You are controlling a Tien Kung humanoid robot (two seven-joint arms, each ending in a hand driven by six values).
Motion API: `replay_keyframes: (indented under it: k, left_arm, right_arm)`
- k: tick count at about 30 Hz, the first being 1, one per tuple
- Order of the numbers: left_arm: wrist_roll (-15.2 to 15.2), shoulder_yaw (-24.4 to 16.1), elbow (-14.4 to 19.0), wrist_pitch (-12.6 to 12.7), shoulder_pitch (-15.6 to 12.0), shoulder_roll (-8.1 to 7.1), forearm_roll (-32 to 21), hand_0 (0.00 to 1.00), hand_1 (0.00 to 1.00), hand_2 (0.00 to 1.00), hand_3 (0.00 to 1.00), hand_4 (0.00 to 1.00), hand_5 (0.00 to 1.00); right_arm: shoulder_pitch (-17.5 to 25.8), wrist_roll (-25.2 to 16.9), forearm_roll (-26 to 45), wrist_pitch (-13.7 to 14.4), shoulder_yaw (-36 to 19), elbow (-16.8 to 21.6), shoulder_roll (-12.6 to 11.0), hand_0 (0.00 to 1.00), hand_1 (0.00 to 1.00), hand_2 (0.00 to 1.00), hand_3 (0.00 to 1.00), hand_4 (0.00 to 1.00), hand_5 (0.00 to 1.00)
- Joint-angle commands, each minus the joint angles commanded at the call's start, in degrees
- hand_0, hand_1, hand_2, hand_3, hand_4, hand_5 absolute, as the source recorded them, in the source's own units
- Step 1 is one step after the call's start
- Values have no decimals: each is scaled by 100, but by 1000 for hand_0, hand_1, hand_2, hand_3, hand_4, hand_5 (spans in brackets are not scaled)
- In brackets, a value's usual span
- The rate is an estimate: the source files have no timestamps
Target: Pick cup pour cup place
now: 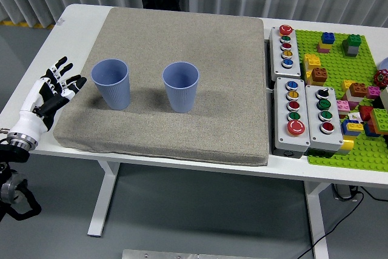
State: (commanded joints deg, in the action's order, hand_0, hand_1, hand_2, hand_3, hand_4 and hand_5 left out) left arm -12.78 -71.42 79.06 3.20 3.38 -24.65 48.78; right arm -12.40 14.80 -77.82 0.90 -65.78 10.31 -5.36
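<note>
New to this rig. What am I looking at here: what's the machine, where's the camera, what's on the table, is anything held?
It is a humanoid robot at a white table. There is one picture, taken from a camera high on the robot's side, looking forward and down.

The black-and-white left hand comes in from the left, fingers spread, holding nothing, just left of the grey mat. The right hand is out of view.

On the mat stand two upright blue cups, apart from each other: the left cup nearest the hand, and the right cup. Right of the mat lie three button boxes and a green baseplate with toy bricks. A person stands at the far side, mostly cut off.
</note>
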Motion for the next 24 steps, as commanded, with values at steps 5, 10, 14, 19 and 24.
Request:
replay_keyframes:
  k: [5,10,14,19,24]
  left_arm:
    - [8,140,10,34,-35,47,132,869,856,998,998,868,303]
    - [-16,246,1,71,-59,68,142,873,861,998,998,869,296]
    - [-12,297,-70,99,-24,118,199,873,861,998,998,869,296]
    - [-31,355,-200,103,82,167,202,882,869,998,998,838,250]
    - [-32,432,-274,74,129,232,245,895,874,998,998,803,201]
  right_arm:
    - [-11,-2,54,7,38,0,3,684,647,570,578,2,6]
    - [-9,-2,72,7,54,0,3,684,647,569,578,2,6]
    - [-1,-4,84,8,65,0,8,684,647,569,578,2,6]
    - [-5,-7,103,11,73,0,13,684,647,569,578,2,6]
    - [-8,-8,158,19,113,0,21,684,647,569,578,2,6]
